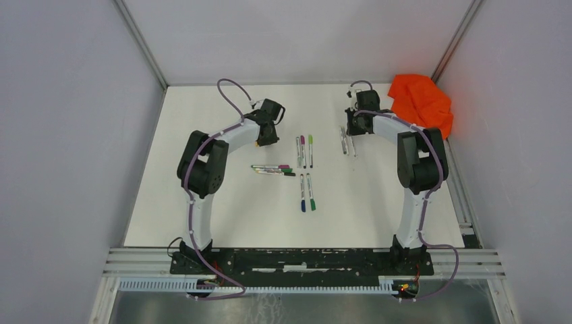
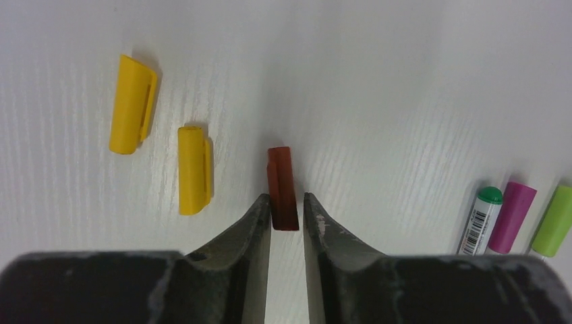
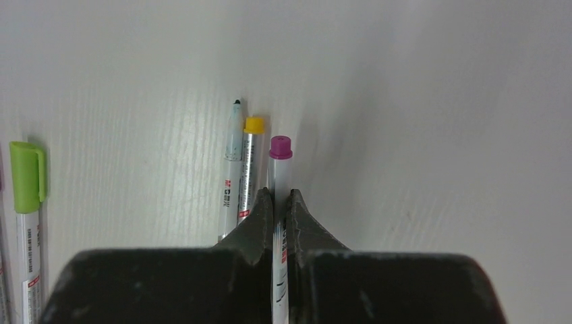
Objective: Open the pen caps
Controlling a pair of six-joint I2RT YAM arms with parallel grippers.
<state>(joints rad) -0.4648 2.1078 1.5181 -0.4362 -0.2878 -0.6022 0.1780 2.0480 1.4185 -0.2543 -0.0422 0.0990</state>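
Note:
In the left wrist view a dark red pen cap (image 2: 282,189) lies on the white table (image 2: 405,101). Its near end sits between the tips of my left gripper (image 2: 287,202). The jaws stand narrowly apart: the cap touches the left finger and a thin strip of table shows at the right finger. Two yellow caps (image 2: 132,103) (image 2: 193,170) lie just to its left. My right gripper (image 3: 280,197) is shut on a white-grey pen barrel (image 3: 280,169) with a magenta end, low over the table beside two uncapped pens (image 3: 241,169).
Capped pens lie mid-table in groups (image 1: 305,150) (image 1: 273,169) (image 1: 307,192); two of their caps show at the right of the left wrist view (image 2: 512,216). A lime-capped pen (image 3: 28,202) lies left of the right gripper. An orange cloth (image 1: 421,101) sits at the back right corner.

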